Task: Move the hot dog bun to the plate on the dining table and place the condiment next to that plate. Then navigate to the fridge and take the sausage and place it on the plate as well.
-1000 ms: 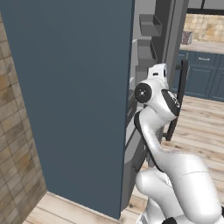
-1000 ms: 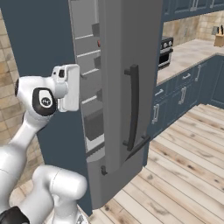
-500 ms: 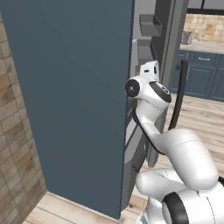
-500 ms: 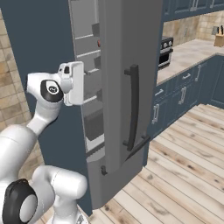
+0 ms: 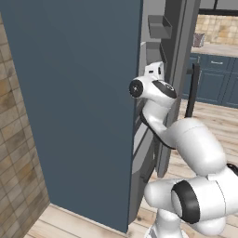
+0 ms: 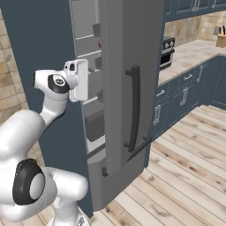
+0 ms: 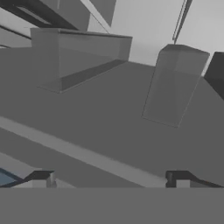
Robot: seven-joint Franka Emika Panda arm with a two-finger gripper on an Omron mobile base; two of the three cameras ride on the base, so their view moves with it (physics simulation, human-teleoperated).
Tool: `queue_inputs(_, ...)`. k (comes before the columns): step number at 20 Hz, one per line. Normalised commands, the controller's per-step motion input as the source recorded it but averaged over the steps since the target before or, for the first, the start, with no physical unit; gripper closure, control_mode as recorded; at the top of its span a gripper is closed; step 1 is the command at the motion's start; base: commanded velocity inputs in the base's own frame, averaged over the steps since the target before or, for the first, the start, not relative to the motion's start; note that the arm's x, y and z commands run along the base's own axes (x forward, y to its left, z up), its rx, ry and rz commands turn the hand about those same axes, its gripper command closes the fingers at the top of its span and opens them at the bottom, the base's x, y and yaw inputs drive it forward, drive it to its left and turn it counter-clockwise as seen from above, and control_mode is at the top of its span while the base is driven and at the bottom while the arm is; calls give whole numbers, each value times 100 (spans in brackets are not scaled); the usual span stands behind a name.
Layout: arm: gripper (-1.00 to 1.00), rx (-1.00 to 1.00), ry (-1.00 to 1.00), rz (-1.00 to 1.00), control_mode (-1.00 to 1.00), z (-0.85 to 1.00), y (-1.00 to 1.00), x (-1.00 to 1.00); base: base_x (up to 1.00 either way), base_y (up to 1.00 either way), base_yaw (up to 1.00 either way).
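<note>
Gripper [image 7: 109,180] wide open and empty at open fridge [image 6: 119,88], facing grey door bins [image 7: 78,57]; sausage unsighted, location unknown; risk of clipping door edge or bins reaching in blind.

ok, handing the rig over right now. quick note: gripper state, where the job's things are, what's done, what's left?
Gripper: open and empty, hand up at the gap of the fridge, pointing at the grey door bins inside.
Fridge: door ajar, dark bar handle facing the room; shelves visible behind it.
Sausage: I cannot pick it out; a small reddish spot sits on an inner shelf in the right base view, too small to call.
Done: base is parked at the fridge, door is open.
Left: find and grasp the sausage, carry it to the plate.
</note>
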Motion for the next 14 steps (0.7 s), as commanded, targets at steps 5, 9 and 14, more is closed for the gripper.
queue_inputs(5,-100,0,0,0,-100,-7,-7,36,0,0,0)
queue_inputs(9,-100,0,-1,0,-100,-12,-24,38,0,0,0)
queue_inputs(14,-100,0,-4,0,-100,-10,-50,28,0,0,0)
